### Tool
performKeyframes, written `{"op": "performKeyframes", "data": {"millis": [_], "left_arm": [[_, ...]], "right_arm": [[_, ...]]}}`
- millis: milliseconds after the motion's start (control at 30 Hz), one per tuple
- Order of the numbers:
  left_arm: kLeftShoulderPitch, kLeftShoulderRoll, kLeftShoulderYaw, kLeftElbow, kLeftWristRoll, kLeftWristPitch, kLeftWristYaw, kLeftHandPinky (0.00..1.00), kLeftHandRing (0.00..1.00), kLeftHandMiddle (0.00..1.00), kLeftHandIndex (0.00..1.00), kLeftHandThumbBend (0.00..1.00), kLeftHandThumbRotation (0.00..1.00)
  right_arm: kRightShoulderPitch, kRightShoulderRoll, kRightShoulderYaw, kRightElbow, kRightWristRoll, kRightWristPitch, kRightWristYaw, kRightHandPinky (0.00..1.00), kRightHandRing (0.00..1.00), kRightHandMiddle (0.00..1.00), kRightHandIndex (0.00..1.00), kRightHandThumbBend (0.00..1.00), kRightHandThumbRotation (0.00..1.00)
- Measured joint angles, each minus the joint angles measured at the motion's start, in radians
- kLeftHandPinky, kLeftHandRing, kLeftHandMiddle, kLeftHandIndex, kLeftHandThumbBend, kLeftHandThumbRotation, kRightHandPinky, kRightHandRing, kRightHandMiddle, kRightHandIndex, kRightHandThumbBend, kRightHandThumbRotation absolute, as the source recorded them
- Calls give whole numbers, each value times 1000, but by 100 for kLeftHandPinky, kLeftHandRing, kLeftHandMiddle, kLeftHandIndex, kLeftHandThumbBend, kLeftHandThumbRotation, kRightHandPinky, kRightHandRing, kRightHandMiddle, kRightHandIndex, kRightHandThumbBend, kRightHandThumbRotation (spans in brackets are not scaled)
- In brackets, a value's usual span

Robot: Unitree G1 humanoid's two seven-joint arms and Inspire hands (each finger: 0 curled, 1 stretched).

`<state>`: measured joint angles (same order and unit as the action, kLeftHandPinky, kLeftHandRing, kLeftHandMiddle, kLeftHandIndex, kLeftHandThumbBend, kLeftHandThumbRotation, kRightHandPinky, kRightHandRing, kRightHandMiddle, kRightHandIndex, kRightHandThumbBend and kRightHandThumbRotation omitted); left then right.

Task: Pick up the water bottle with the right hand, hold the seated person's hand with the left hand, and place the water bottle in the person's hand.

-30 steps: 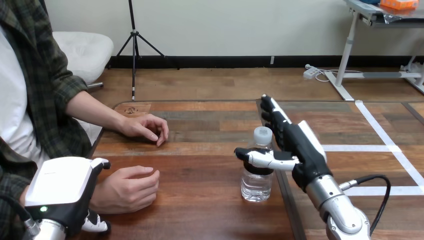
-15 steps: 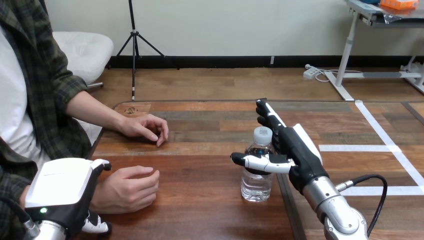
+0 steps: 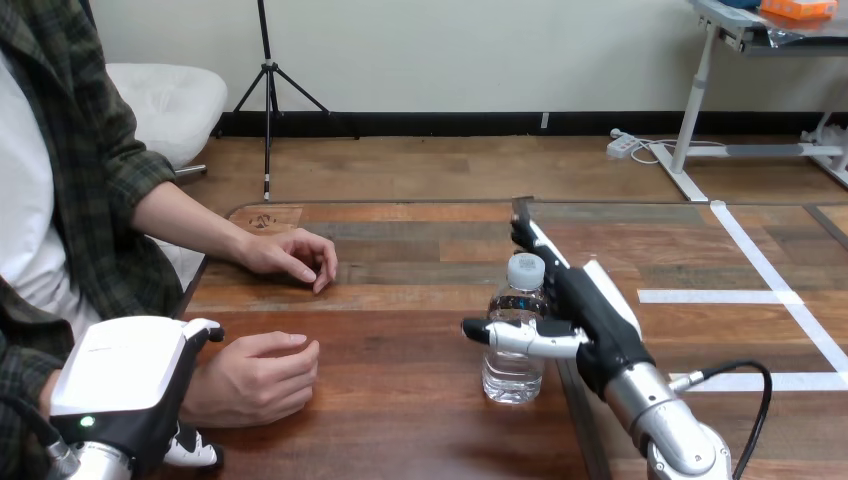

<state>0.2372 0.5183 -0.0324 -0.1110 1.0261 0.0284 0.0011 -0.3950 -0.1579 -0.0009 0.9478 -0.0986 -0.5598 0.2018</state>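
A clear water bottle (image 3: pixel 514 352) with a white cap stands upright near the table's middle. My right hand (image 3: pixel 597 318) is beside it on the right and open. Its straight fingers (image 3: pixel 532 238) reach past the bottle on the far side, and the thumb (image 3: pixel 505 335) crosses the bottle's near side at its upper body. My left hand (image 3: pixel 122 378) sits at the bottom left, its white back toward me, over the wrist of the person's nearer hand (image 3: pixel 255 375). That hand lies loosely curled on the table. The person's farther hand (image 3: pixel 290 256) rests curled on the table.
The wooden table (image 3: pixel 400 290) has a seam running down just right of the bottle, and its right edge lies beyond my right arm. The person sits at the left side, forearms on the table.
My right hand has come down a little beside the bottle; its fingers still pass behind the cap and the thumb lies across the front. The bottle, my left hand and the person's hands are unmoved.
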Motion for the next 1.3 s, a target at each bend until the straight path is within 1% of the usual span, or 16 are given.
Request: {"op": "performKeyframes", "data": {"millis": [400,600,967,1067,1300], "left_arm": [[3,4,0,0,-6,-5,4,76,78,79,78,89,9],[6,5,0,-1,-14,-5,4,77,78,79,78,88,9],[12,6,0,-3,-15,-4,4,77,78,79,78,88,10],[13,7,0,-4,-15,-5,4,77,78,79,78,88,10],[18,12,0,-5,-21,-10,5,76,78,79,78,88,10]], "right_arm": [[0,5,0,71,0,-1,-13,100,100,100,100,84,13],[-2,10,0,102,0,-9,-30,99,97,98,98,82,10],[-5,32,-2,143,1,-18,-73,92,91,93,92,80,3],[-7,39,-3,155,2,-19,-76,89,89,90,89,79,1],[-13,52,-6,173,8,-19,-87,85,83,85,85,77,0]]}}
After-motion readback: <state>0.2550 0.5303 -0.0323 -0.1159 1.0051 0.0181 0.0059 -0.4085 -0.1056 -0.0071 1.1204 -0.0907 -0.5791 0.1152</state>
